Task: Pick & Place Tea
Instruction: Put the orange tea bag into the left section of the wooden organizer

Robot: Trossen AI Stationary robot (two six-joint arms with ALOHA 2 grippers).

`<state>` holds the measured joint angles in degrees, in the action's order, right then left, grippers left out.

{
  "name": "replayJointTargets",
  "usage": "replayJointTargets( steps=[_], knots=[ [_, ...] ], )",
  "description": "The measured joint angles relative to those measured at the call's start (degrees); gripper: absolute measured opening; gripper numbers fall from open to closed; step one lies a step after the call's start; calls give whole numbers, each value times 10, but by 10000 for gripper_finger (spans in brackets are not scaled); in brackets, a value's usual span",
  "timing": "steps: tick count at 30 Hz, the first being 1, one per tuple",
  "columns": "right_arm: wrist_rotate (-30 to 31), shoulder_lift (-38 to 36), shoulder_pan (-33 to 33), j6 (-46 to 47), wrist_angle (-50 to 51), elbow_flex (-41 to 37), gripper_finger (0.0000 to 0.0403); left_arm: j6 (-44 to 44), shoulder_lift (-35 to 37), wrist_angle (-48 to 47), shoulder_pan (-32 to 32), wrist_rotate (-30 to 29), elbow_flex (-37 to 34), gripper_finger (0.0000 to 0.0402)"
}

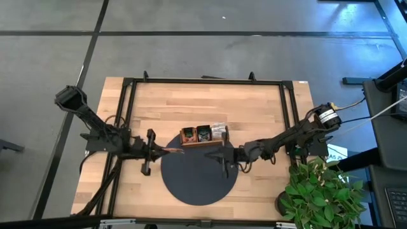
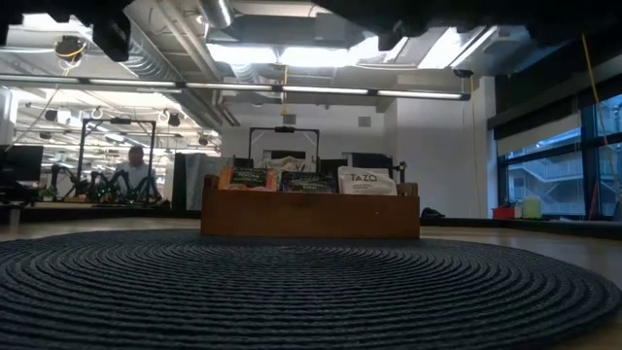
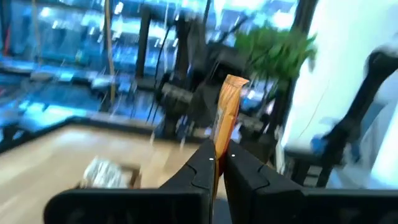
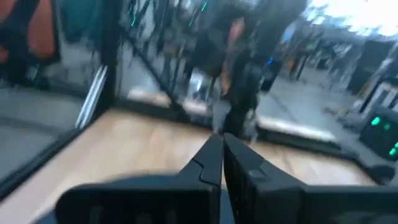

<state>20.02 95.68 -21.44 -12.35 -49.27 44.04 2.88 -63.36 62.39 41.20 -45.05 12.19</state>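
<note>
both arms over the round mat, the left one carrying a tea sachet

the table carries a round dark mat with a wooden tray at its far edge, lying between and a little beyond the two sets of jaws. in the low view the tray holds sachets standing upright, a white one beside darker ones. the left gripper hangs over the mat's left edge, near the tray's left end, its jaws pressed together on an orange tea sachet that sticks out past the fingertips. the right gripper is over the mat's right part, jaws closed with nothing between them.
</note>
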Motion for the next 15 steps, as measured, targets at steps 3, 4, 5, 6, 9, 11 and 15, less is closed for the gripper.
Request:
replayJointTargets(
  steps=[3,4,5,6,9,11,15],
  knots=[
    [-5,13,13,0,-77,-15,18,-45,-3,118,-24,55,-36,15],
    [-13,17,17,0,-87,-14,20,-59,-3,147,-34,77,-41,15],
    [-29,22,22,0,-91,-7,24,-70,-3,167,-44,96,-42,15],
    [-47,26,26,1,-96,0,30,-81,-3,180,-55,113,-43,15],
    [-88,40,37,8,-98,23,59,-110,-2,201,-86,187,-36,16],
    [-92,46,43,11,-91,35,87,-111,-2,200,-105,223,-33,16],
    [-92,60,55,1,-96,73,149,-112,-3,201,-133,251,-30,16]
  ],
)
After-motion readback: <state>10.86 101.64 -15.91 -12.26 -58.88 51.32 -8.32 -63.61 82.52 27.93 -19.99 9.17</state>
